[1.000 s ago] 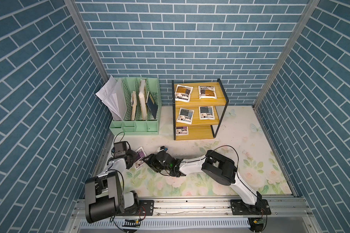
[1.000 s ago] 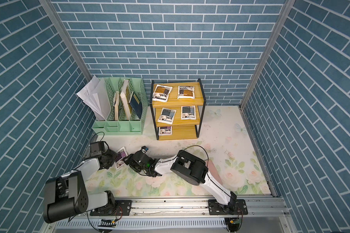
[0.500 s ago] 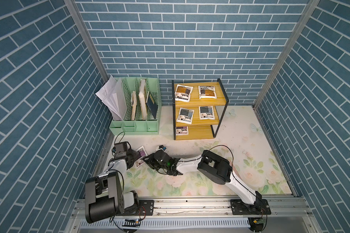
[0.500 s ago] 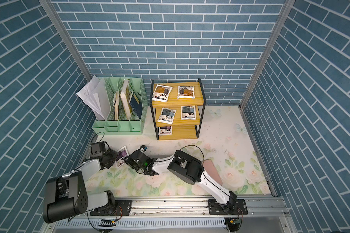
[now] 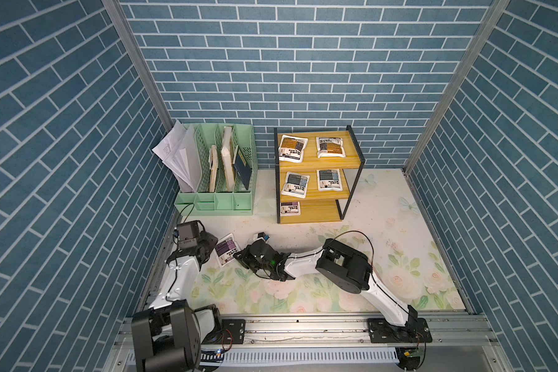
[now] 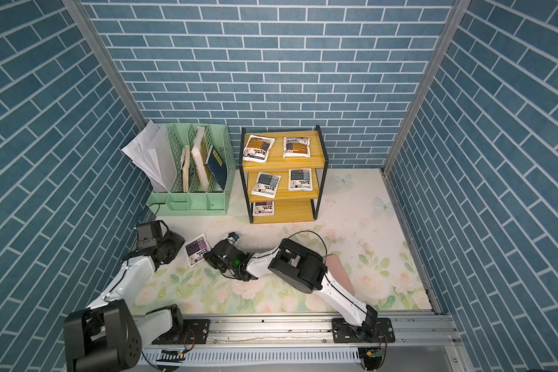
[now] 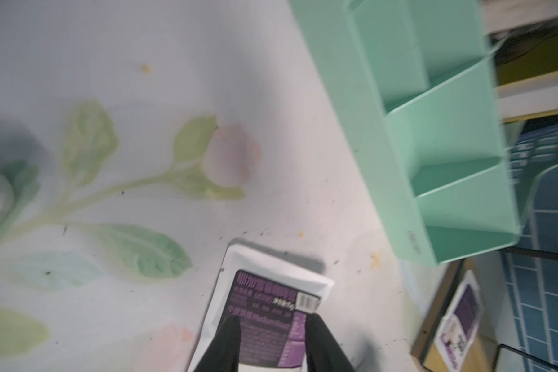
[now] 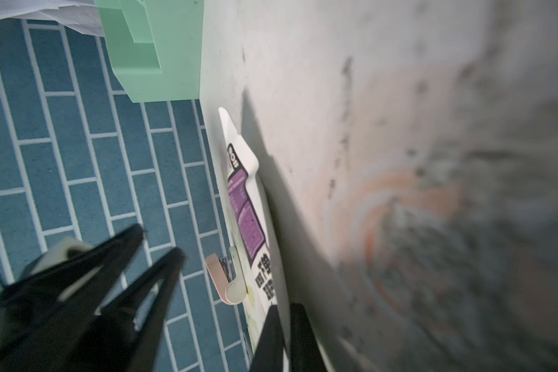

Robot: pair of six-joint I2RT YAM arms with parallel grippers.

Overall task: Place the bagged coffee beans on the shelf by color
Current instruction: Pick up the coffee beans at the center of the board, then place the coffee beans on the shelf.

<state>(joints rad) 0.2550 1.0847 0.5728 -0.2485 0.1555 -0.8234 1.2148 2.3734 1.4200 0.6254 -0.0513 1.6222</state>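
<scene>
In both top views: shelf at twelve o'clock on the floral mat, with orange-brown pouches on the top board, blue-grey pouches on the middle board and shelved purple pouch at the nine o'clock end of the bottom board. Loose purple pouch held just off the mat by the right gripper at seven o'clock from the shelf, well apart from it. Left gripper just beside that pouch at nine o'clock, right gripper at its four o'clock edge. Mint organizer at nine o'clock of the shelf. In a top view, pink case partly hidden behind the right arm. From the left wrist: left gripper with black fingers spread apart, loose purple pouch showing between them; touching or not, cannot tell. From the right wrist: right gripper pinched together on the white edge of the loose purple pouch, raised slightly off the mat; left gripper near, fingers apart and clear of the pouch.
</scene>
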